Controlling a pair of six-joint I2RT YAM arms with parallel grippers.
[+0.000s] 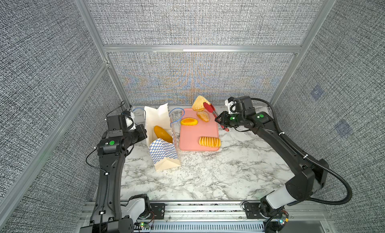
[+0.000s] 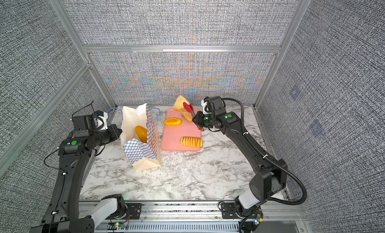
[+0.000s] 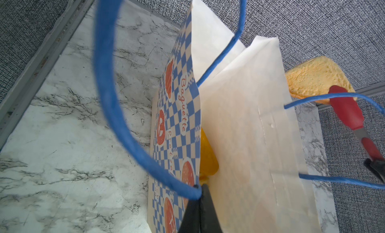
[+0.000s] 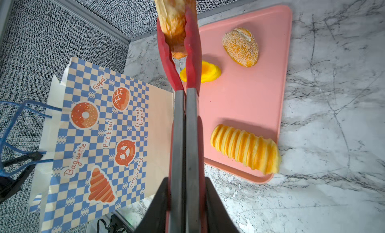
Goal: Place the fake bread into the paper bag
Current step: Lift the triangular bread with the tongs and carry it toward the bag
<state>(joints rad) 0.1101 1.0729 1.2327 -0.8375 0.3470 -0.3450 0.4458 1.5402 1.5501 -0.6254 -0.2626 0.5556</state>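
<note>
Fake bread (image 1: 209,141): five pieces are in sight. Three lie on the tray, one stands in the bag and one hangs in the tongs.
Pink tray (image 1: 193,138): flat on the marble tabletop (image 1: 208,180), just right of the bag. It carries a ridged roll (image 4: 244,147) at its near end, and a yellow roll (image 1: 189,121) and a sesame bun (image 1: 203,116) farther back.
Paper bag (image 1: 164,157): upright with its mouth open and a long loaf (image 1: 163,134) leaning inside.
In the way: the bag's tall right wall and one of its blue cord handles (image 3: 104,75) rise between the tray and the bag's mouth.
Red tongs (image 1: 210,110): their tips pinch a triangular piece (image 1: 199,103), lifted above the tray's far end, close to the back wall.
Right gripper (image 4: 185,181): clamped on the tongs' metal arms, squeezing them nearly together. The arm comes in from the right with its elbow bent high and its wrist pointing toward the bag.
Left gripper (image 3: 201,195): pressed together on the bag's left rim, right beside a handle's root. The arm stretches forward along the left side with its wrist turned inward.
</note>
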